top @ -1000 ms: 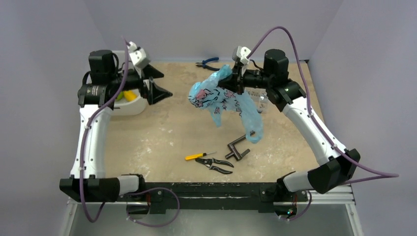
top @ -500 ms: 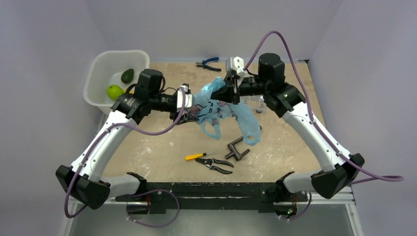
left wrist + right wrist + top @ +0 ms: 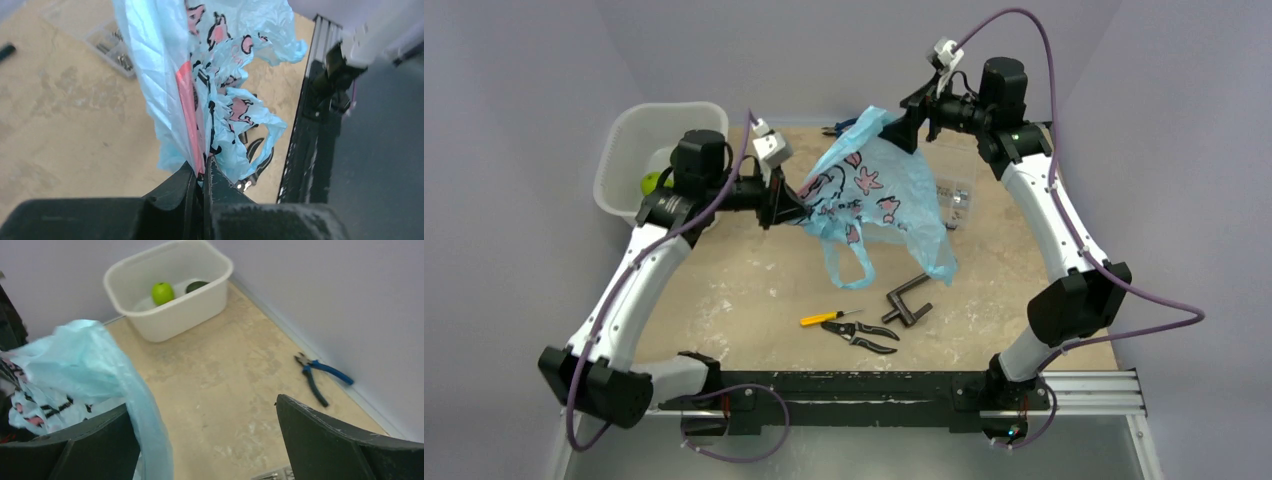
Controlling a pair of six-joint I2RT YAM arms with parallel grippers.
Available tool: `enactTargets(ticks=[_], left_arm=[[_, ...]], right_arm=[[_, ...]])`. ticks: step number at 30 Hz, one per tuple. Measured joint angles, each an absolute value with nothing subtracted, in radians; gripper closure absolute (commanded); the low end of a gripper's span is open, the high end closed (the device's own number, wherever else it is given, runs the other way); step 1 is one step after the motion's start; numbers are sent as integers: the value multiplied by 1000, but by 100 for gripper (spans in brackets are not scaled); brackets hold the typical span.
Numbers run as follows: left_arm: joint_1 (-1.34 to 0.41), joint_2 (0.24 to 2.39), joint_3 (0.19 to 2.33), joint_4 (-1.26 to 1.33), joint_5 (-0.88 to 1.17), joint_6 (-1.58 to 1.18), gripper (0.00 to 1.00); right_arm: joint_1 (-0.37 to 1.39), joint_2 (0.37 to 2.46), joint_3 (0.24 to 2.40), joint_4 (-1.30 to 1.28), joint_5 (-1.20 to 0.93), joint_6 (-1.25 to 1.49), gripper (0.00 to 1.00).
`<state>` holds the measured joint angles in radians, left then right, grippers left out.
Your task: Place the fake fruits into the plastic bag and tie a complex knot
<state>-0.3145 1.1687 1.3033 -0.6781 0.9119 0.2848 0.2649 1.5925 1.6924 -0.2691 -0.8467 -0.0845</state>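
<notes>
Just one plastic bag (image 3: 874, 185) is in view, hanging spread in the air above the middle of the table (image 3: 744, 280). A bright green fruit (image 3: 162, 292), a dark green fruit (image 3: 196, 286) and a yellow fruit, three in all, lie in the single white tub (image 3: 175, 315) at the far left corner. The left gripper (image 3: 202, 167) has its jaws pinched tight on the bag's left edge. The right gripper (image 3: 202, 405) has its jaws spread wide, with the film draped over one finger (image 3: 90, 445) and unclamped. On the table lie one yellow screwdriver (image 3: 824, 318), one black cutter (image 3: 861, 335), one dark clamp (image 3: 907, 300) and one pair of blue pliers (image 3: 320, 375).
</notes>
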Motion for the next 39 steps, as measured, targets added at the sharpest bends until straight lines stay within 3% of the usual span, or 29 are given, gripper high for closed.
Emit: enactTargets(ticks=[6,15,22,25,28,31,34,37,39], left_arm=[[-246,1447,1348,-455,809,-356,100],[-186,1548,1131,-145,811,-869,100],[-179,1621,1081,34,886,-1061,100],[-174,1635,1081,99,913,-1105,100],[-171,1647,1081,139,932,-1135,100],[-171,1655,1081,161,943,-1153,100],[-170,1658,1081,175,953,-1169,100],[-170,1662,1081,180,965,-1172,100],[-168,1665,1081,178,974,-1169,100]], right_arm=[[242,1604,1799,-348,-667,-41,1],[289,1311,1527,-402,-578,-95,1],[355,1417,1207,-408,-558,-89,1],[355,1469,1151,-411,-514,-82,1],[358,1458,1114,-385,-479,-74,10],[361,1458,1110,-347,-459,-57,9],[357,1472,1110,-321,-431,-37,42],[331,1486,1108,-303,-427,1,100],[312,1485,1107,-297,-434,5,100]])
